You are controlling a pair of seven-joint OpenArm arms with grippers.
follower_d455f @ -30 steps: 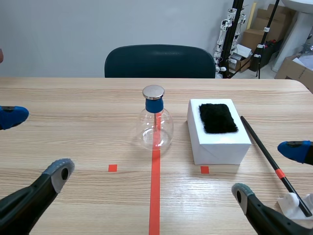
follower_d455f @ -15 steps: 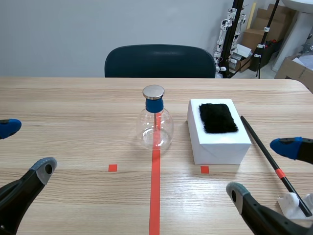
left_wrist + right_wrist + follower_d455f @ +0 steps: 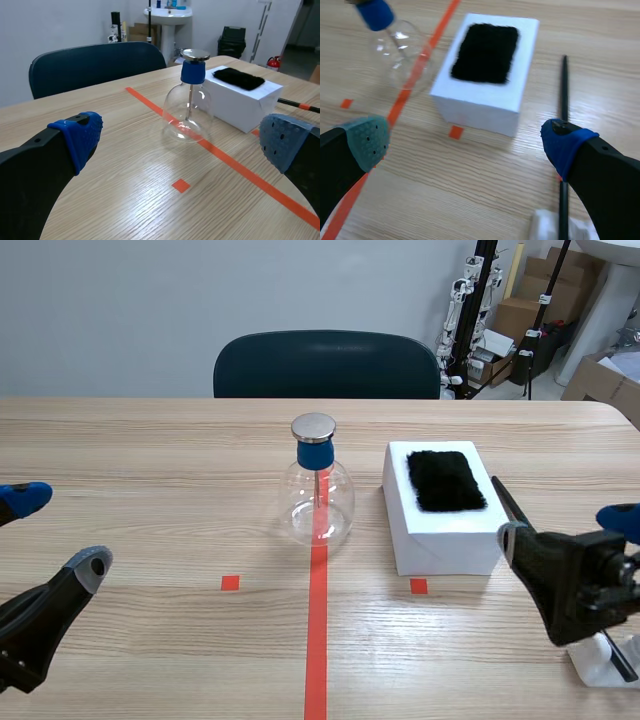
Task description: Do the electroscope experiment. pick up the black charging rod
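Observation:
The black charging rod [image 3: 504,500] lies on the table right of the white box [image 3: 445,535], its near end resting on a white holder [image 3: 602,666]. My right gripper [image 3: 568,532] hangs open above the rod's middle and hides most of it. In the right wrist view the rod [image 3: 564,85] runs ahead from under one fingertip [image 3: 563,139], and the right gripper [image 3: 465,140] grips nothing. A black fur pad [image 3: 445,480] lies on the box. The glass electroscope flask [image 3: 318,495] stands on the red line. My left gripper [image 3: 57,532] is open at the left edge.
A dark chair [image 3: 326,365] stands behind the table. Boxes and stands [image 3: 530,310] fill the back right corner. In the left wrist view the flask [image 3: 189,107] and the box [image 3: 242,97] lie ahead of the open left gripper [image 3: 181,140].
My right gripper has moved forward over the rod. My left gripper drew back toward the left edge, then held.

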